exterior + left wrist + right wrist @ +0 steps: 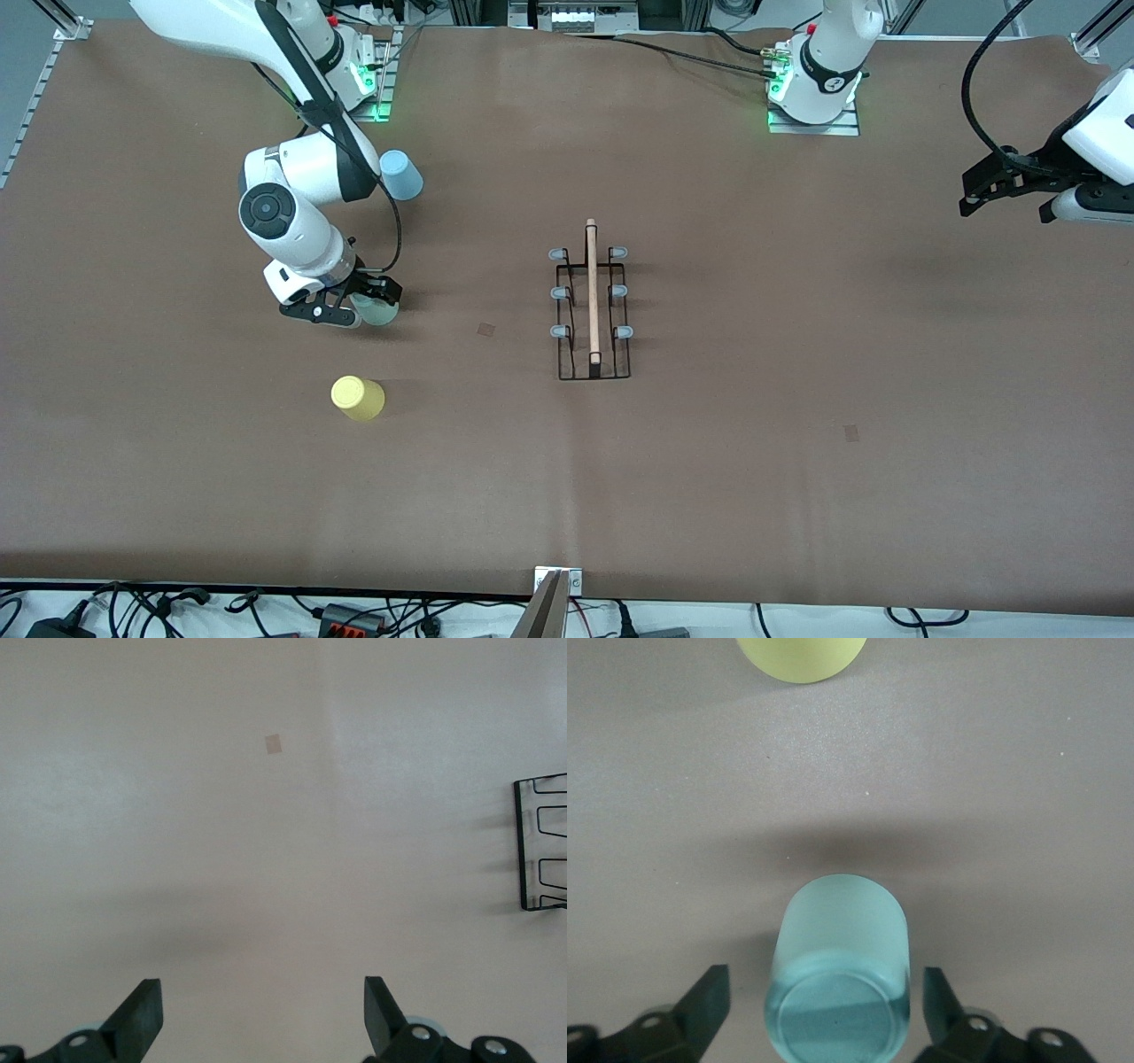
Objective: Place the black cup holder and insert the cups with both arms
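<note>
The black cup holder (592,306) stands in the middle of the table, its wooden rod on top; one end of its base shows in the left wrist view (540,846). The mint green cup (381,312) stands on the table between the open fingers of my right gripper (361,306). In the right wrist view the cup (837,983) has a gap to each finger of the right gripper (826,1005). The yellow cup (358,398) (802,656) stands nearer to the front camera. The light blue cup (401,175) stands farther back, beside the right arm. My left gripper (974,190) (263,1014) is open and empty, waiting above the left arm's end of the table.
Two small square patches lie on the brown table cover, one (487,329) (275,744) between the mint cup and the holder, one (851,432) toward the left arm's end. A metal mount (558,589) sits at the table's near edge.
</note>
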### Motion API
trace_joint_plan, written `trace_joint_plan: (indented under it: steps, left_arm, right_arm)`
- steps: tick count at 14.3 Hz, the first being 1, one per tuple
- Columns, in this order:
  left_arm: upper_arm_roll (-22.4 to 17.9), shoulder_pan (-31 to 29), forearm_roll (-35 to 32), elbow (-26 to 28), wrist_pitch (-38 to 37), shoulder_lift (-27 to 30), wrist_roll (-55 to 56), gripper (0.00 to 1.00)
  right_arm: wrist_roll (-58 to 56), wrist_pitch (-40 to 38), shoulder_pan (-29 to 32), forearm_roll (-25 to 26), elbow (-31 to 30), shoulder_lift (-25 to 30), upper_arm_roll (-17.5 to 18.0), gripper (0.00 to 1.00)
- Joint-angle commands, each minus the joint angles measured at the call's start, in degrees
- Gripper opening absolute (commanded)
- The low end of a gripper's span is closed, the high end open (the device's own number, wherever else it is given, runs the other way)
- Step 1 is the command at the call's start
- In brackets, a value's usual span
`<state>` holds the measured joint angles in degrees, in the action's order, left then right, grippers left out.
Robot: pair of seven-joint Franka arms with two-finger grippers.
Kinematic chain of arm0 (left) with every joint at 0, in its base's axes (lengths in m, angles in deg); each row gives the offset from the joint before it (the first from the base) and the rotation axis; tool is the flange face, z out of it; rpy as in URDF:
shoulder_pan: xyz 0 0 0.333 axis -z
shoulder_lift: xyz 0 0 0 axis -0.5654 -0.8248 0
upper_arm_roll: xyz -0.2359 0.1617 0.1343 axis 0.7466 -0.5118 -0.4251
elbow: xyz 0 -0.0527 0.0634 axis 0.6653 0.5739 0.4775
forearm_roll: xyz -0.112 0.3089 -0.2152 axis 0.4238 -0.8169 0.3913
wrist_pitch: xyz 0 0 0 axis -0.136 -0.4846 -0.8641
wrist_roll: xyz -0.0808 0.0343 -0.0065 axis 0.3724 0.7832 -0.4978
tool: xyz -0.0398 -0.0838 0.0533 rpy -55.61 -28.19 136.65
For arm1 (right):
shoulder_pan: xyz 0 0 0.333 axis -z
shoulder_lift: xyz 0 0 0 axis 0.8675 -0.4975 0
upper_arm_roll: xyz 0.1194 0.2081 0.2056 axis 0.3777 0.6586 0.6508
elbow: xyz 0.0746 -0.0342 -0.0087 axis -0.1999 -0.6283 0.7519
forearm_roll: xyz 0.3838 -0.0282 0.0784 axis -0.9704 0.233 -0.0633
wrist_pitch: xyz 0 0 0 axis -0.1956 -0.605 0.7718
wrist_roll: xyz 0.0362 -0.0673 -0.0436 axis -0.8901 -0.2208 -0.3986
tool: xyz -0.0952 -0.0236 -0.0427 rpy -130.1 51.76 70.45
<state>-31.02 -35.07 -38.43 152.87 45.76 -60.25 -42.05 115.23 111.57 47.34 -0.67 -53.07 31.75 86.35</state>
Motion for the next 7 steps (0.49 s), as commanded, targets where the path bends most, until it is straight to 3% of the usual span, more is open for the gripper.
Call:
trace_joint_plan:
  steps: [1,4,7]
  left_arm:
    - [0.5,0.1,1.3,-2.5,-1.4,-0.9,-0.2,1.00]
    - [1.1,0.2,1.3,-2.7,-1.4,-1.1,-0.2,1.00]
    - [2.4,0.1,1.3,-2.8,-1.4,-1.0,-0.1,1.00]
  right_arm:
    - [-0.4,1.0,1.0,-0.4,-1.0,0.6,0.3,0.60]
    - [-0.8,0.4,1.4,-0.2,-0.5,1.3,0.3,0.19]
    - [-0.1,-4.1,1.2,-0.1,0.3,7.2,0.4,0.14]
